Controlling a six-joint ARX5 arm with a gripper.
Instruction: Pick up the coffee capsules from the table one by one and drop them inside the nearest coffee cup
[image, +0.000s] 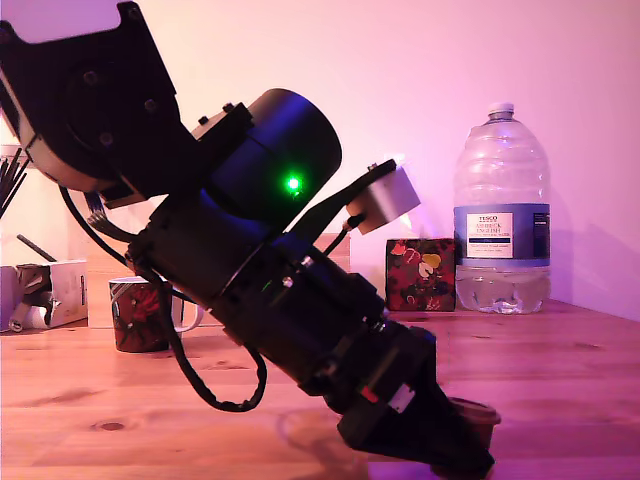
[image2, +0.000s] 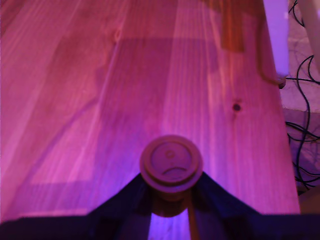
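Observation:
A brown coffee capsule with a wide round rim sits between my gripper's two dark fingers, which press against its sides just under the rim. In the exterior view the arm leans down toward the exterior view's right, with the gripper low over the pine table. The capsule peeks out behind the fingertips, at or just above the wood. The coffee cup, dark with a red floral pattern and white handle, stands far back on the exterior view's left, well apart from the gripper.
A cube-shaped floral box and a large water bottle stand at the back on the exterior view's right. A white box sits at the far left. The wrist view shows the table edge with black cables beyond it.

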